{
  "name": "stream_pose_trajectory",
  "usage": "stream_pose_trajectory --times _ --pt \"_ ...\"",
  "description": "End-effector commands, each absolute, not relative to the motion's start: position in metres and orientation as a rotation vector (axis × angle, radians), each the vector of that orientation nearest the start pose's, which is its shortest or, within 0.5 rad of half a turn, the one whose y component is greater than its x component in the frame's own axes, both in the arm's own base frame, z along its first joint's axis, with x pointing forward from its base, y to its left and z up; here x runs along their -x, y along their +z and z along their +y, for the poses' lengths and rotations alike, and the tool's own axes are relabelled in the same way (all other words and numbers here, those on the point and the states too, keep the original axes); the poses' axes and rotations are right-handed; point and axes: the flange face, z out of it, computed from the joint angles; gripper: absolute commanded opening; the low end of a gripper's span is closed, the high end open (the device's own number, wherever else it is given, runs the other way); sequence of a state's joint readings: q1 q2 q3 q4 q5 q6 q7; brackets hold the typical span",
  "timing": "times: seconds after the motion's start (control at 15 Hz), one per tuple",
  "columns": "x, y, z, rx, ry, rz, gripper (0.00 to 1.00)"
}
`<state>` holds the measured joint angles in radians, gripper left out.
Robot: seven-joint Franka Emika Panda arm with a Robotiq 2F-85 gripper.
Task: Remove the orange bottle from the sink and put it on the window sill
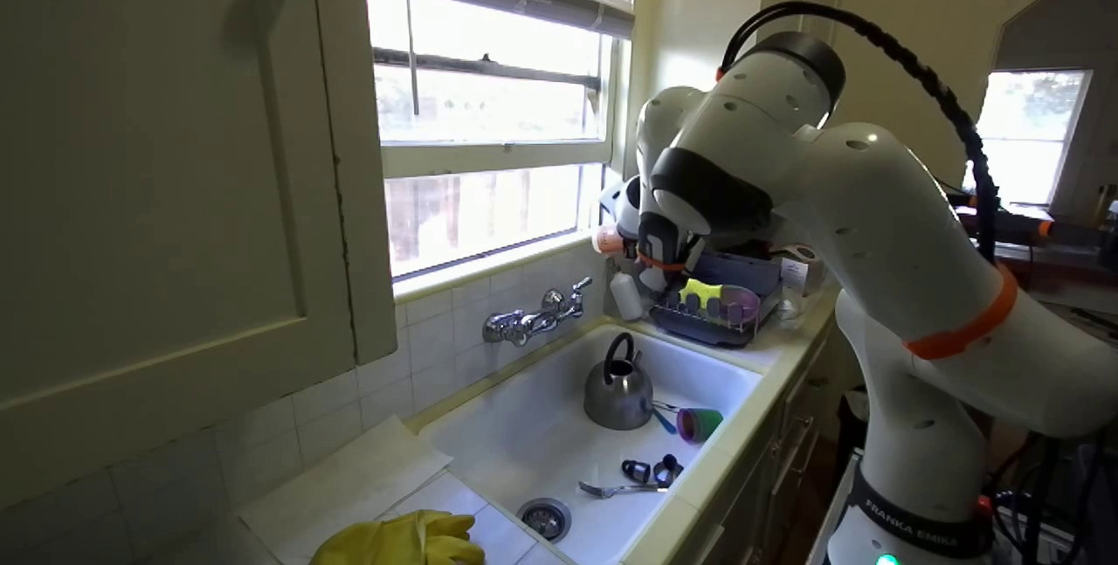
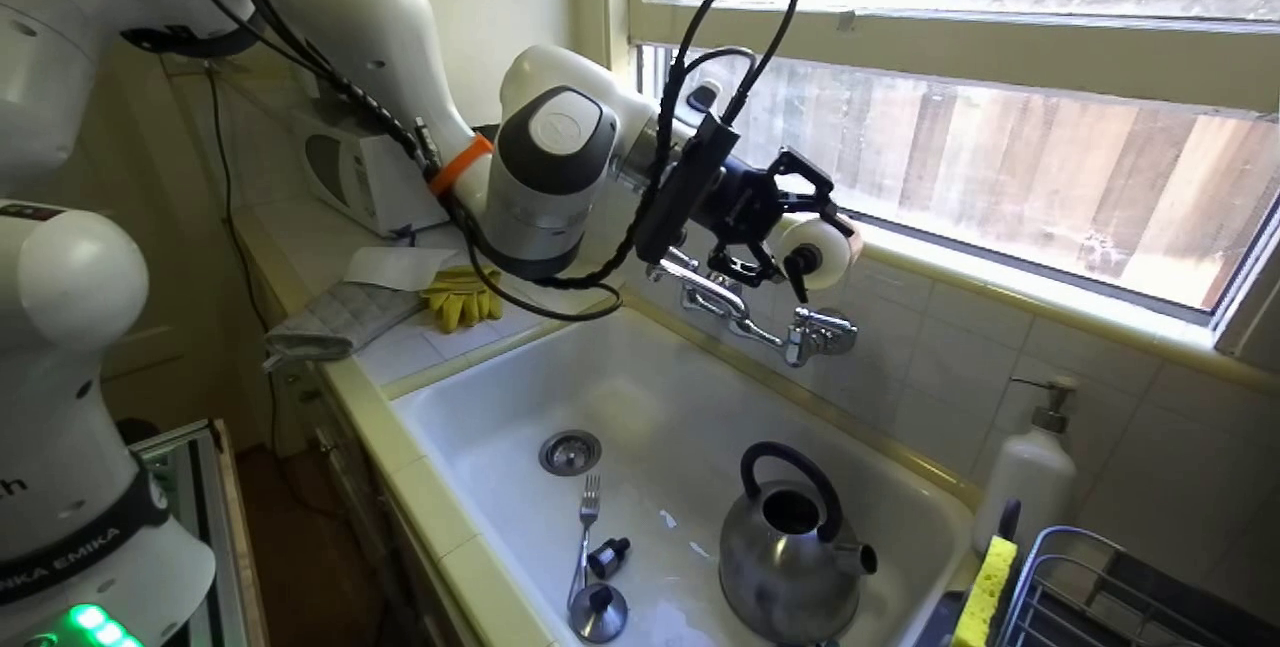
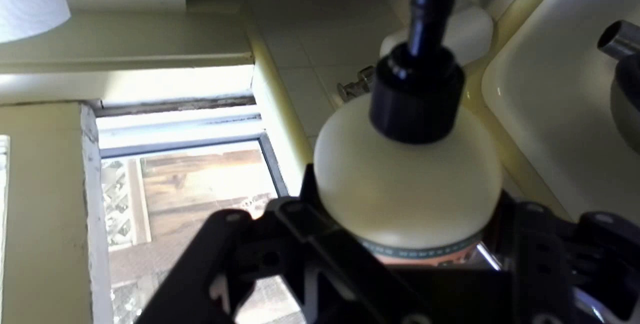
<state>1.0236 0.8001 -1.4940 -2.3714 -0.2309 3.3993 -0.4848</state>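
We locate the white sink (image 2: 655, 402) below the window sill (image 2: 1040, 289), a long pale ledge. The gripper (image 2: 795, 239) clamps the orange bottle (image 3: 410, 174) by its body, jaws bearing on opposite sides. We find the bottle in the air near the sill, higher than the sink and tilted well over. Its body shows orange where the jaws leave it visible. Its rounded shoulder is smooth and cream-white; its pump and collar are glossy black. A narrow dark green band with small lettering edges the orange.
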Motion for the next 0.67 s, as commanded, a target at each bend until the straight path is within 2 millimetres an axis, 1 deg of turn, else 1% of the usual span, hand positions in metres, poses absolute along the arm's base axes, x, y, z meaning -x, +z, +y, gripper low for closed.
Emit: stream_pose_trajectory --times 0.0,0.13,0.4,0.47,0.6 --pt "-0.532 0.366 -0.168 -1.907 0.408 0.772 0.70" --pt "-0.535 0.366 -0.164 -1.879 0.395 0.817 0.70" --pt "-0.535 0.366 -0.164 -1.869 0.384 0.832 0.70" --pt "-0.535 0.366 -0.164 -1.868 0.383 0.832 0.45" --pt "-0.543 0.374 -0.161 -1.819 0.405 0.855 0.45"
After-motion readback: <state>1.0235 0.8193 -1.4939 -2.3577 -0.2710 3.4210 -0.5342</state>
